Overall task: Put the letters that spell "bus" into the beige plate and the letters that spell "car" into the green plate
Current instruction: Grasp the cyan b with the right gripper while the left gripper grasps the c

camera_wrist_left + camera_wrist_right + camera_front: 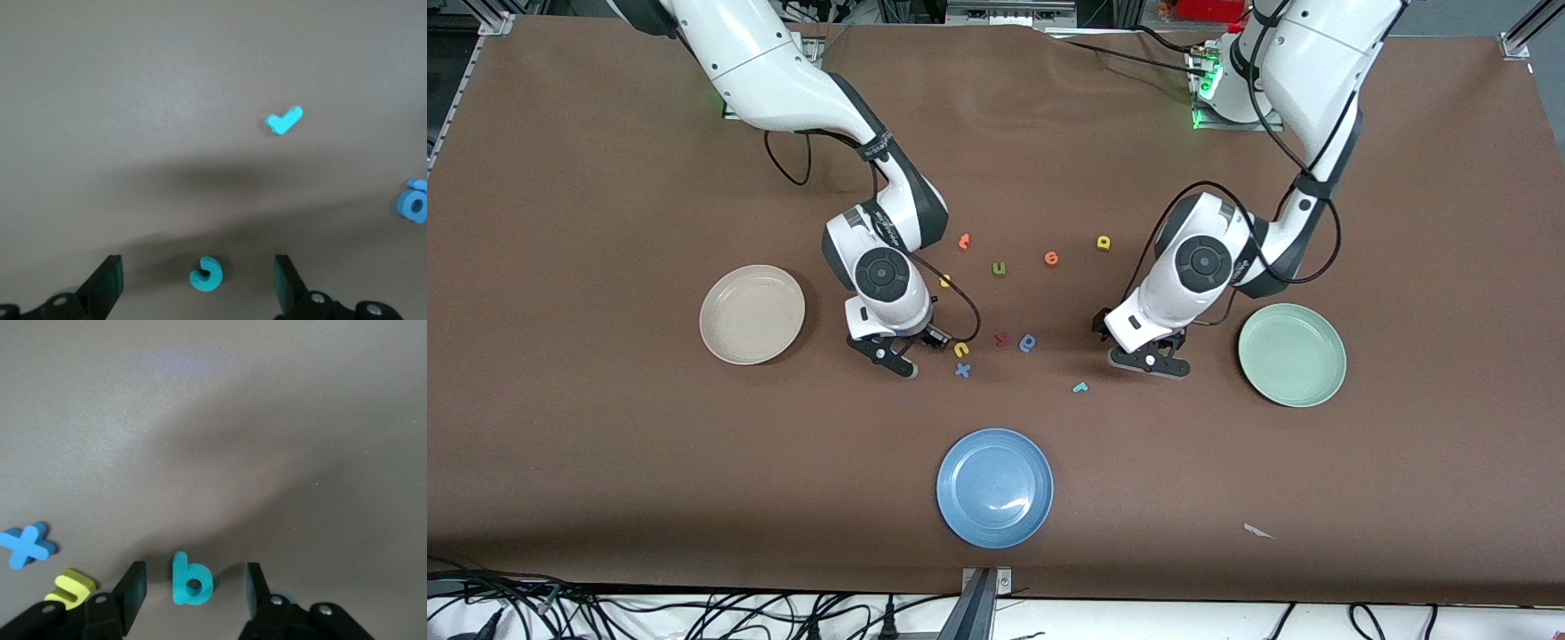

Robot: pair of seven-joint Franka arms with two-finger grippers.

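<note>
Two light, soft foam letters: left gripper (199, 283) gapes wide around teal c (205, 274); right gripper (193, 593) brackets b (190, 580), unclamped; pinch flat sides.

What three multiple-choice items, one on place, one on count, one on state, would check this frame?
1. The teal c lies
A. between the left gripper's fingers
B. in the green plate
C. on the blue plate

2. How many plates are on the table?
A. two
B. three
C. four

3. The beige plate holds
A. one letter
B. three letters
C. nothing

Key: 1 A, the left wrist view shows it on the table between open fingers. 2 B, beige, green and blue. 3 C, its inside is bare.
</note>
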